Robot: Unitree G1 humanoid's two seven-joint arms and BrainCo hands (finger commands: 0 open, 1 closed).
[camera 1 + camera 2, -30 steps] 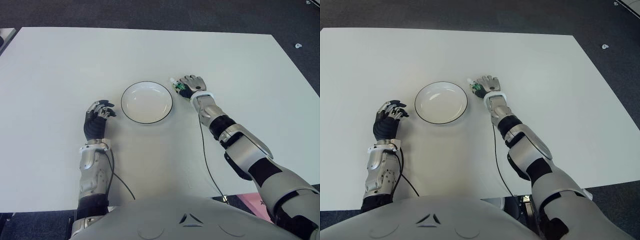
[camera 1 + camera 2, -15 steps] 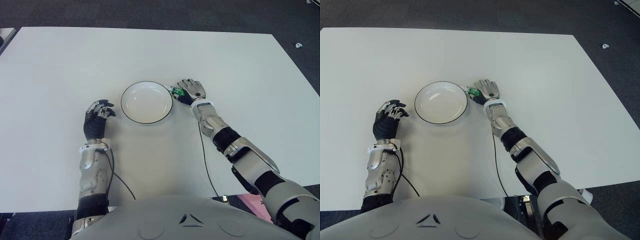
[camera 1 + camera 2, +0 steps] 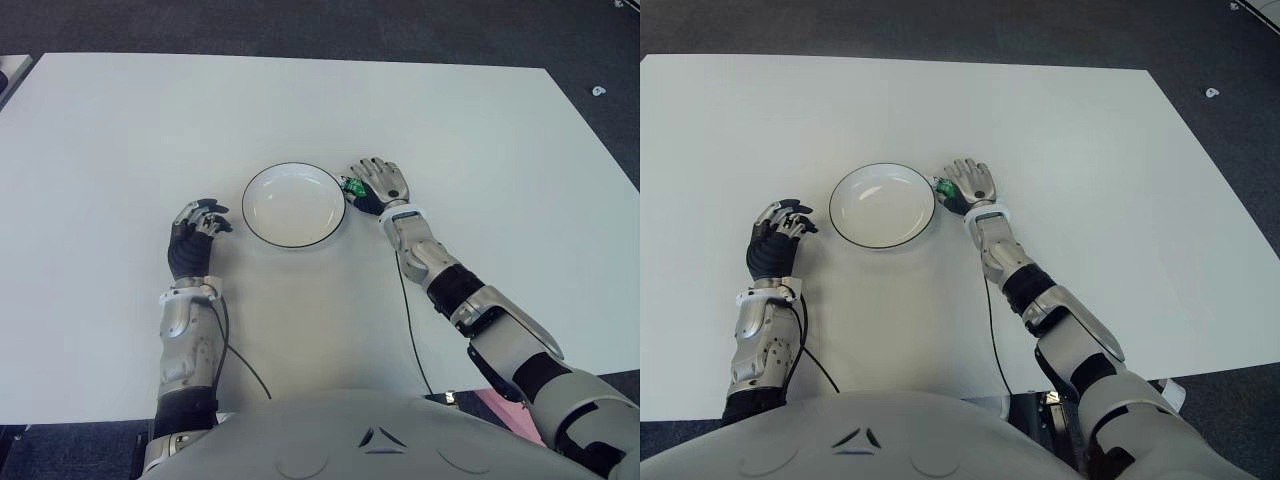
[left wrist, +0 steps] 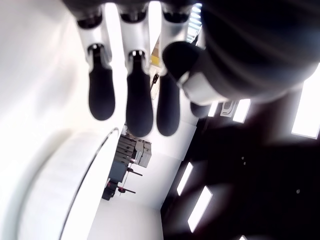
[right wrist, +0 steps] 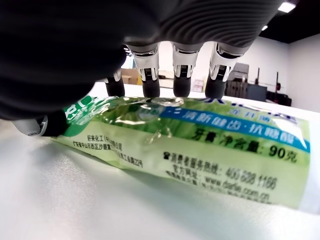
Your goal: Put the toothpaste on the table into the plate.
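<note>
The toothpaste [image 5: 200, 145] is a green and white tube lying flat on the white table [image 3: 480, 130]. In the left eye view only its green end [image 3: 351, 187] shows, right beside the right rim of the white, black-edged plate [image 3: 295, 246]. My right hand [image 3: 378, 185] covers the tube from above. Its fingers [image 5: 182, 75] are held open at the tube's far side and the thumb presses the end nearer the plate. The plate holds nothing. My left hand [image 3: 193, 232] shows left of the plate with its fingers curled and nothing in them.
A thin black cable [image 3: 410, 320] runs along the table from my right wrist back to the front edge. Another cable [image 3: 235, 350] trails from my left forearm. Dark floor surrounds the table on every side.
My right hand has drawn back and to the left with the tube, from beyond the plate's upper right to just beside its right rim. The left hand has not moved.
</note>
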